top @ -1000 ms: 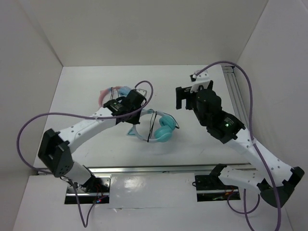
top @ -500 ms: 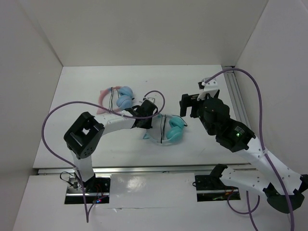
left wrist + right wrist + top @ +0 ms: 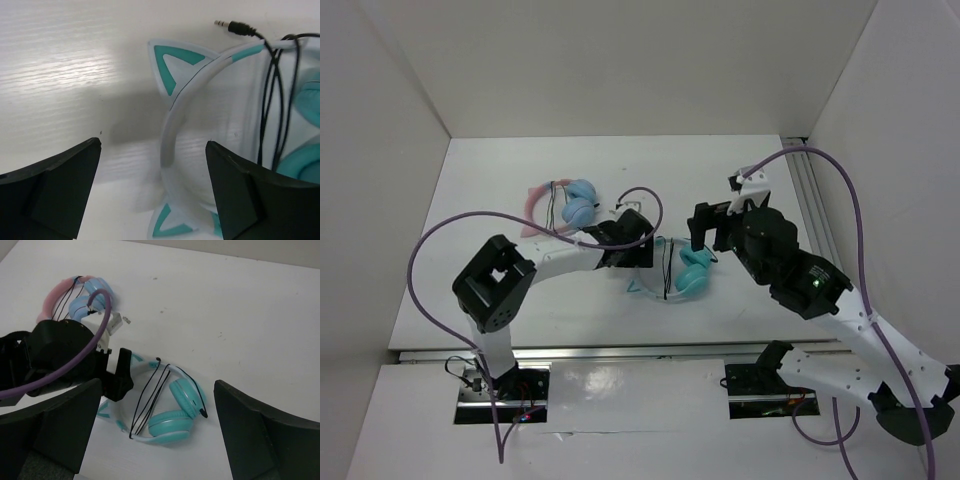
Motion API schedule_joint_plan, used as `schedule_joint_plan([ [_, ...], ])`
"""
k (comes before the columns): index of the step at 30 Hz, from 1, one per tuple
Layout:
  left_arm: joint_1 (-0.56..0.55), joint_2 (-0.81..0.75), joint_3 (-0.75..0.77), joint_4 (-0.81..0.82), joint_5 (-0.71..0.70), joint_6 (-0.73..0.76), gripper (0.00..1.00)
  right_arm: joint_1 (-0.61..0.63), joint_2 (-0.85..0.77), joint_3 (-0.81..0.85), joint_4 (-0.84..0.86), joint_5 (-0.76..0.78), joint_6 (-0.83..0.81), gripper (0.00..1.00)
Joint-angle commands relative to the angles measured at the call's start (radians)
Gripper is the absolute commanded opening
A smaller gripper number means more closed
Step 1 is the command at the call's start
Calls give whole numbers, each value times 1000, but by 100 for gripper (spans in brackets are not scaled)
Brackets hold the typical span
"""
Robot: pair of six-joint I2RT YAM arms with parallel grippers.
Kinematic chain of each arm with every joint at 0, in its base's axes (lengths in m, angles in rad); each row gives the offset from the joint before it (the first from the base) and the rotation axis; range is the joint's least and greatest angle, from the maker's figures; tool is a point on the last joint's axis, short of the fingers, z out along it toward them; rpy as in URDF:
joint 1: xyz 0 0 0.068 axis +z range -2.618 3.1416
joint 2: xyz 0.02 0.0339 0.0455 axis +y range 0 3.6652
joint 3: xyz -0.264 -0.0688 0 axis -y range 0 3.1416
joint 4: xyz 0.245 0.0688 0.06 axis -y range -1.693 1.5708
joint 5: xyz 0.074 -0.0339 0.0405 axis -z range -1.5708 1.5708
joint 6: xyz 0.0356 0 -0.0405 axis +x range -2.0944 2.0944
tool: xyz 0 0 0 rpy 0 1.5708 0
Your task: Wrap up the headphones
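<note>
- Headphones lie on the table between both arms, cable looped across the headband
- Plug end lies loose; securing it seems left
- Left gripper: jaws wide apart astride the headband, empty
- Right gripper: jaws spread above, empty

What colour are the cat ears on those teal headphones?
The small triangular cat ears are pale blue-white with teal centres; left wrist view.
</note>
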Motion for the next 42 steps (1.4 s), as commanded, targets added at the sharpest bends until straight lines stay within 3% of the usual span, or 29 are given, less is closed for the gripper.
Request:
schedule_joint_plan([
  [1, -9, -157, 13, -37, -91, -5, 99, 13, -27, -2, -18, -49, 31, 100],
  [4, -50, -271, 39, -126, -211, 46, 99, 13, -58, 9, -46, -59, 74, 100],
  [8, -87, -472, 74, -378, -320, -20, 99, 13, -119, 76, -142, -68, 112, 100],
  [17, -96, -1140, -91, -608, -282, -49, 99, 3, -179, 195, -339, -88, 121, 100],
  [23, -96, -1404, 22, -832, -245, -49, 99, -21, -274, 239, -435, -118, 130, 100],
  [31, -96, -1451, 122, -1004, -254, -68, 99, -21, -323, 270, -518, -97, 160, 100],
  [42, -96, -1451, 179, -1022, -264, -58, 99, -21, -334, 325, -571, -79, 160, 100],
])
